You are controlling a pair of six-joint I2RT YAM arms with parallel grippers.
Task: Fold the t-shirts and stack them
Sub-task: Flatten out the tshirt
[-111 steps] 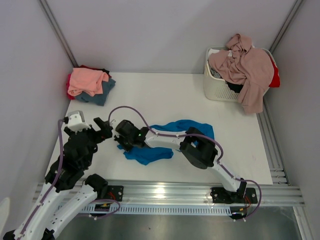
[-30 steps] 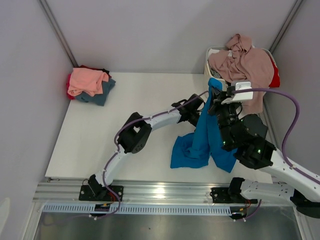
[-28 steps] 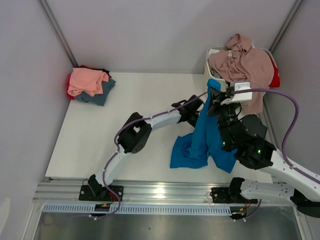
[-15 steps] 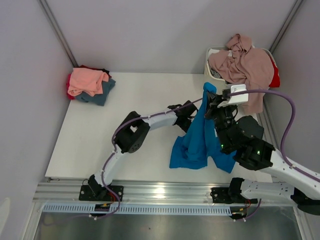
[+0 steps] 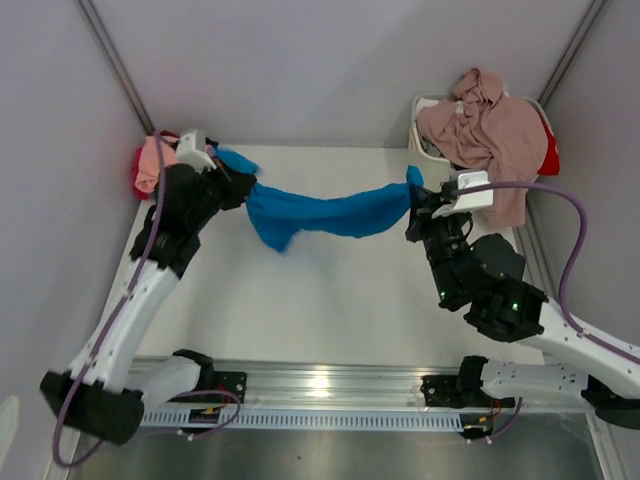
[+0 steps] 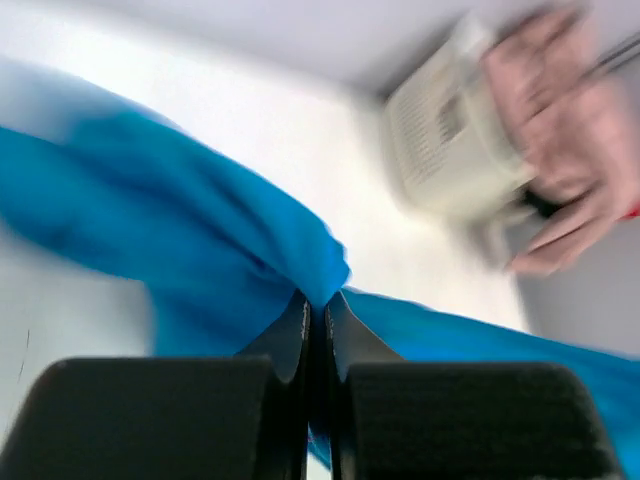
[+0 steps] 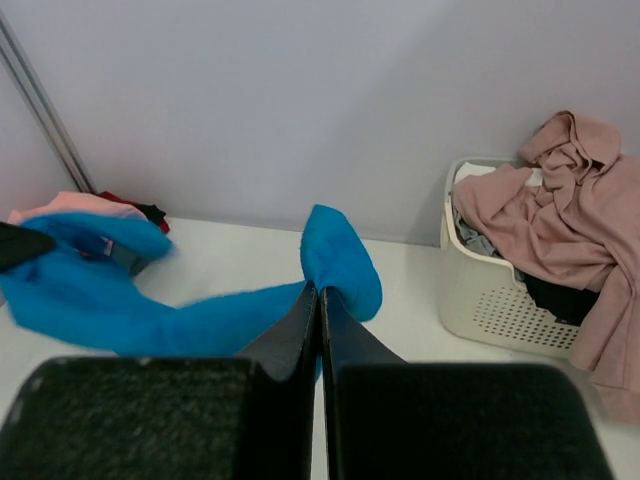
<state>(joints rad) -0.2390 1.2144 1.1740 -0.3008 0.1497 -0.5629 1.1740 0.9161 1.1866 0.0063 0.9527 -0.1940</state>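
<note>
Bright blue t-shirt (image 5: 320,212) stretched mid-air, mauve-pink t-shirt (image 5: 495,135) back right, salmon t-shirt (image 5: 147,168) back left

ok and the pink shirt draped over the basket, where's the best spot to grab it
Probably the bunched peak at the top of the pink shirt, coming straight down from above. It stands proud of the basket, so jaws can close on folds clear of the rim. The flap hanging over the front looks flatter and harder to pinch.
</note>
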